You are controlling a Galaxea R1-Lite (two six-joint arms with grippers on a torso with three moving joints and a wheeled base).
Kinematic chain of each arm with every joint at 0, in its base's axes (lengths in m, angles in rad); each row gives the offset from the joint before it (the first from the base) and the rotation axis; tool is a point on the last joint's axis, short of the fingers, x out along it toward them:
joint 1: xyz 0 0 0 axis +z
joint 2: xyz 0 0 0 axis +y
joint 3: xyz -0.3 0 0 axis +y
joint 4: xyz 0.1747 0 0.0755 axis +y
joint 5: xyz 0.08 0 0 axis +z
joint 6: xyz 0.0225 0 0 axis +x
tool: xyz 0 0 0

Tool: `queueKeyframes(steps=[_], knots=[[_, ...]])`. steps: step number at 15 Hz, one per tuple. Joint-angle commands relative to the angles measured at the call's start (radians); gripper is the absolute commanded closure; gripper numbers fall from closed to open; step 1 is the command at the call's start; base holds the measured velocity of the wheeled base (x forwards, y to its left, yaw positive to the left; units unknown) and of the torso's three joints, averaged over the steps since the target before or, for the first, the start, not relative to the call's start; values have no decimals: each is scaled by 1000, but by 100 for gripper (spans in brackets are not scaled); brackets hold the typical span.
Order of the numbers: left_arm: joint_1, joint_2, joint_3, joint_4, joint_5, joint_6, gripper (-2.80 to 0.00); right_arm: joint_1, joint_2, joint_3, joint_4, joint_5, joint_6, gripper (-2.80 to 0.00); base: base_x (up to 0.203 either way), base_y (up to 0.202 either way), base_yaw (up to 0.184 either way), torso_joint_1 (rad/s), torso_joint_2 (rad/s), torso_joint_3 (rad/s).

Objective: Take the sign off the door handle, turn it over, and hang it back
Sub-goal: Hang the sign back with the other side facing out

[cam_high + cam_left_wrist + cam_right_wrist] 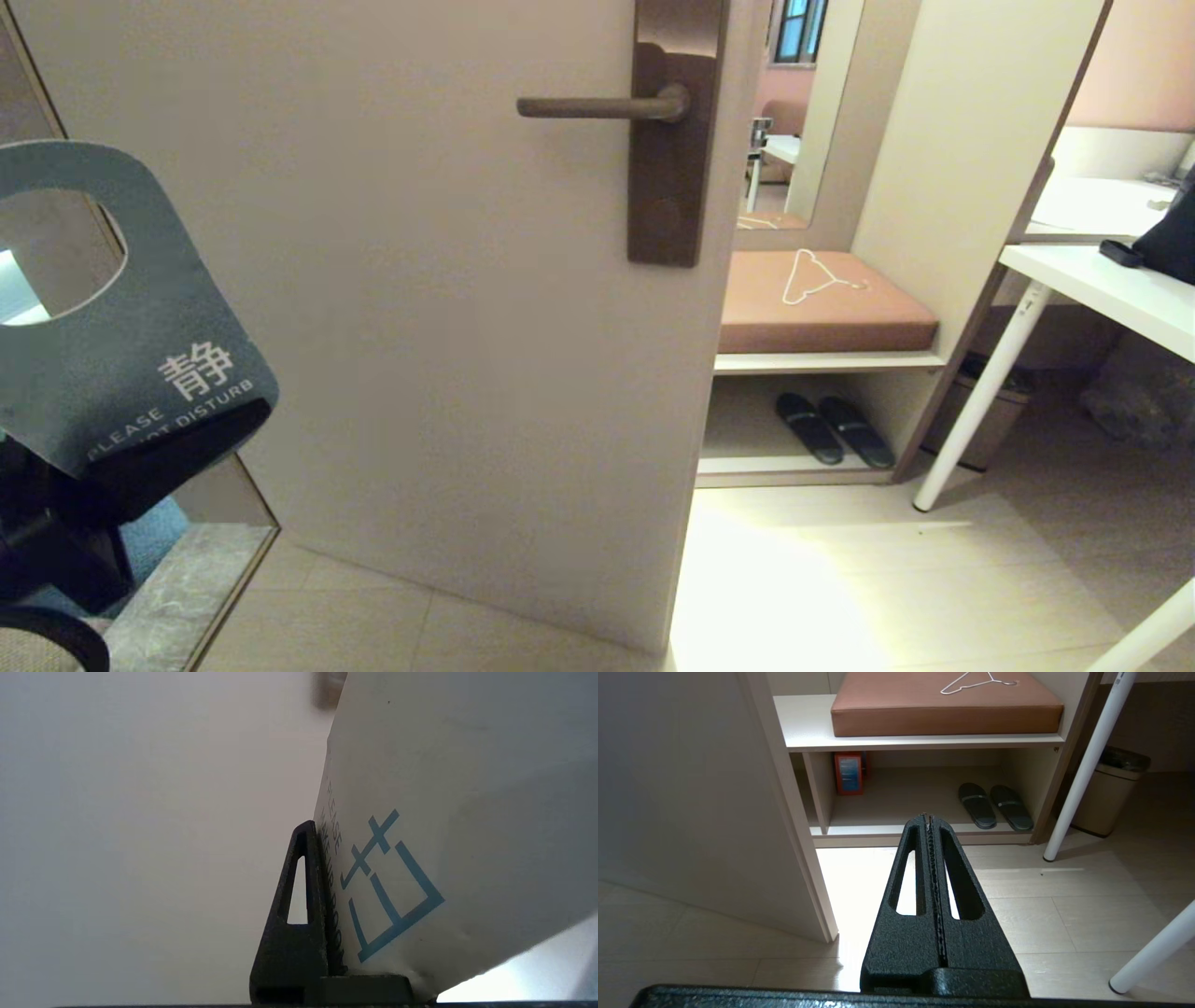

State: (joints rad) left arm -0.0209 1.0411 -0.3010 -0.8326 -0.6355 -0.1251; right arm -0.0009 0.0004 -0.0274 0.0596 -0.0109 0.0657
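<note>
Slate-blue face of sign (121, 317), lettered "PLEASE DO NOT DISTURB", turned toward head camera at far left, well apart from handle (602, 107); oval hole uppermost. Off-white face, lettered "PLEASE MAKE UP ROOM", shows in left wrist view. Left gripper (140, 448): clamped on sign's lower end; 1 finger (299, 905) visible, pressed flat against the card. Handle: bronze lever on tall backplate (674, 131), horizontal, bare. Door (420, 327): pale, stands ajar. Right gripper (930, 821): closed, both fingers together, nothing between them; held low over floor (1041, 905), pointed toward shelf unit beyond door edge. Cushion (822, 303): brown, on bench shelf, with 1 white wire hanger (817, 275) lying on it. Slippers (834, 427): 2, dark, on lower shelf. Table (1111, 285): white, at right.
</note>
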Motion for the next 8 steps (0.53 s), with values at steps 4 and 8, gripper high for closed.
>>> queueKeyframes(steps=[4,8], knots=[[170,18,-32,-4,-3,-88,0,0,0,0,0,0,0,0,0,0,0,0,0,0],[163,59,-58,-3,-14,-88,0,1,0,0,0,0,0,0,0,0,0,0,0,0]])
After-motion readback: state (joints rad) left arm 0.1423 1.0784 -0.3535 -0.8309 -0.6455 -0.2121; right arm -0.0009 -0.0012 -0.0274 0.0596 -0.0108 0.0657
